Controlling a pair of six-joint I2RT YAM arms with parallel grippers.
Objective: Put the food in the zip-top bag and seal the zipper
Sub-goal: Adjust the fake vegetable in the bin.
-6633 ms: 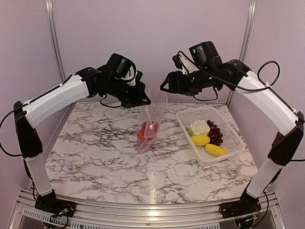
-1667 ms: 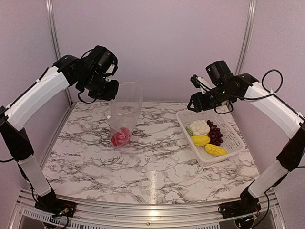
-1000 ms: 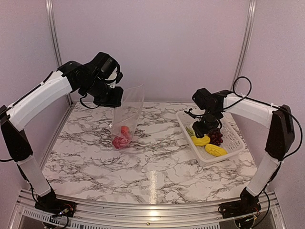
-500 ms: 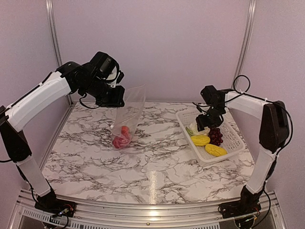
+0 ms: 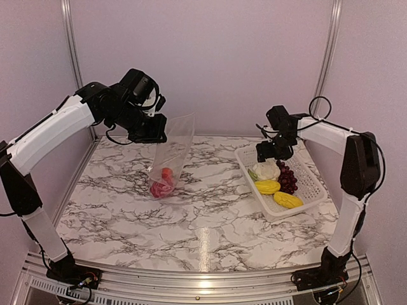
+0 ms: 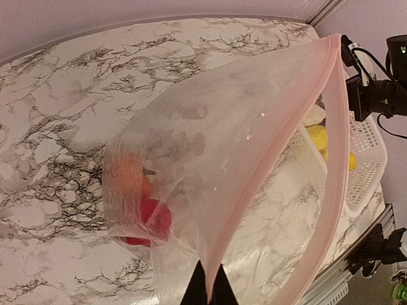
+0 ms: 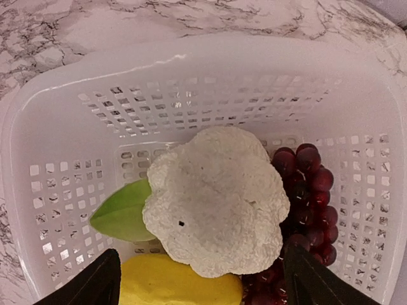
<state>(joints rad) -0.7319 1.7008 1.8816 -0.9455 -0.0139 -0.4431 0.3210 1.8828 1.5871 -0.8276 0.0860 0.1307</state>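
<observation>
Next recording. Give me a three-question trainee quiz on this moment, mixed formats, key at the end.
1. True or false: the cauliflower lies inside the zip-top bag that the left gripper holds up.
2. The right gripper, open, hangs over: A the bag; B the white basket; C the left gripper.
3. Fill in: beside the red piece in the bag lies an ____ fruit.
Key: 1 false, the cauliflower is in the basket. 2 B. 3 orange, the orange fruit.
</observation>
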